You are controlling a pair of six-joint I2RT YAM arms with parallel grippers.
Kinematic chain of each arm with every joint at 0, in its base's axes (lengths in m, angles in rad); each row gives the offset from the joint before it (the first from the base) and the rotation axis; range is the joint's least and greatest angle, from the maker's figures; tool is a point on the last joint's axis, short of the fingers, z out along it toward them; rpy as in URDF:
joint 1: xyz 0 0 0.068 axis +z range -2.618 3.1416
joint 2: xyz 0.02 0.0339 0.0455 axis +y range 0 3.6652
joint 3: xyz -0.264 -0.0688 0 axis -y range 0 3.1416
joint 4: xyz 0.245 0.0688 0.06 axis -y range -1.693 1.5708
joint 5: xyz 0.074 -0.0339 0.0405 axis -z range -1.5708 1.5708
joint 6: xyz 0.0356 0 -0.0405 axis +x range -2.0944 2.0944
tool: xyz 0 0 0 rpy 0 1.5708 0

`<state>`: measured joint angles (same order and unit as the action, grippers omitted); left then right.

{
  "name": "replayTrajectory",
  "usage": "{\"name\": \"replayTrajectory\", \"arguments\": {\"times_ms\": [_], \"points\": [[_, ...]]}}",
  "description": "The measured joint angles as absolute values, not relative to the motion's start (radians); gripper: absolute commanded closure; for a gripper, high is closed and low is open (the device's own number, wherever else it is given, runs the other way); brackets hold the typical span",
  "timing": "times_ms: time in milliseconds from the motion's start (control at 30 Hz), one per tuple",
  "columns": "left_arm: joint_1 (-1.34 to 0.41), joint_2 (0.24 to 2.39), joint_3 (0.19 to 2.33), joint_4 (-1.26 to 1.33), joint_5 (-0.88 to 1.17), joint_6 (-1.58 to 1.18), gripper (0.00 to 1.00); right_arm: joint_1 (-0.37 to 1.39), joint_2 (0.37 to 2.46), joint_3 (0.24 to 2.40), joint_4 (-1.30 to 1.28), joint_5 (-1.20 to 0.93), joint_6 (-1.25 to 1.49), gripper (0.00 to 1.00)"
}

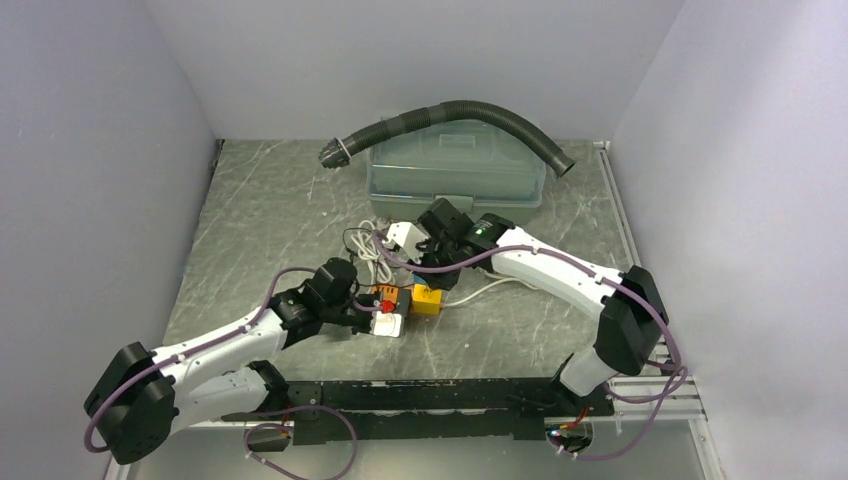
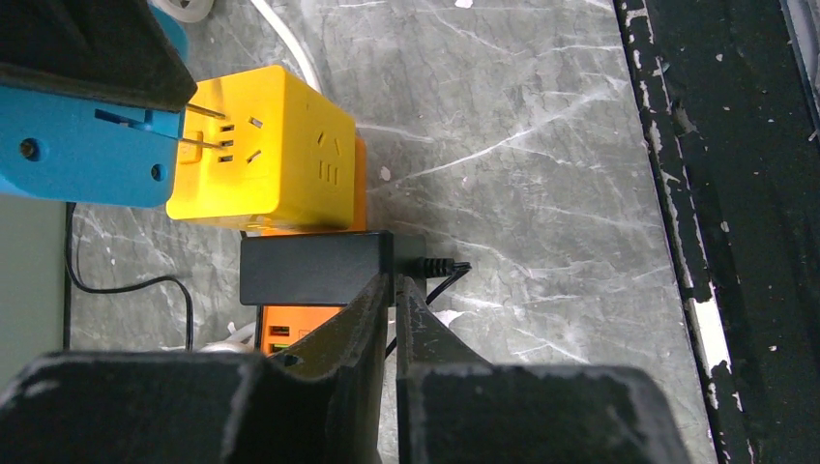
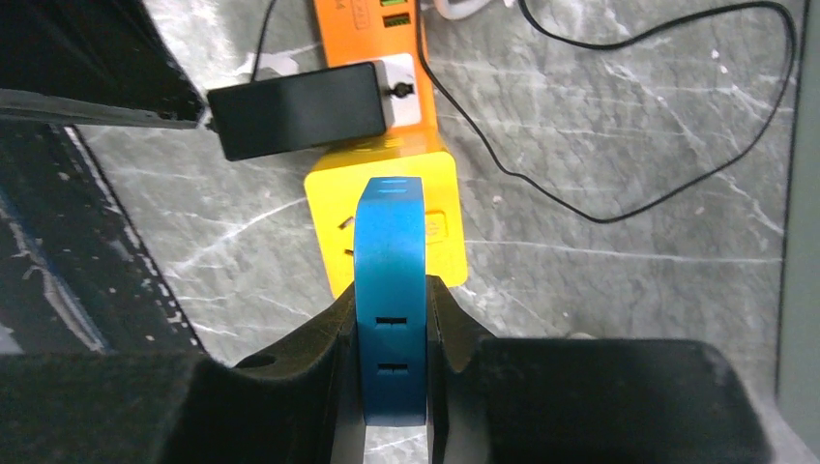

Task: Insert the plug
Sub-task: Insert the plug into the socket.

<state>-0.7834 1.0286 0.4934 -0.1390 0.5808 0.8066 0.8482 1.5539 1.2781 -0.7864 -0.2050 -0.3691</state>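
Pinching the blue plug (image 3: pixel 391 290) by its flat sides, the right fingers (image 3: pixel 307 333) hold its prongs at the yellow socket cube (image 3: pixel 331 208); it looks light, rigid and slick. The left fingers (image 2: pixel 350 324), nearly closed, touch the black adapter (image 2: pixel 314 268).

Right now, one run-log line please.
right gripper: shut on blue plug | prongs: at yellow socket cube, unseated | left gripper: shut, against black adapter

From the right wrist, the blue plug (image 3: pixel 391 280) hides its own prongs against the yellow cube (image 3: pixel 329 198); the orange strip (image 3: pixel 348 29) beyond the cube runs off-frame.
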Motion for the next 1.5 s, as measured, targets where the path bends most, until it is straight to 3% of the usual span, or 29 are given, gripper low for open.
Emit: {"name": "replayTrajectory", "arguments": {"times_ms": [1500], "points": [[-0.783, 1.024, 0.493, -0.139, 0.577, 0.800, 0.89, 0.944, 1.503, 1.174, -0.667, -0.034, -0.394, 1.00]]}}
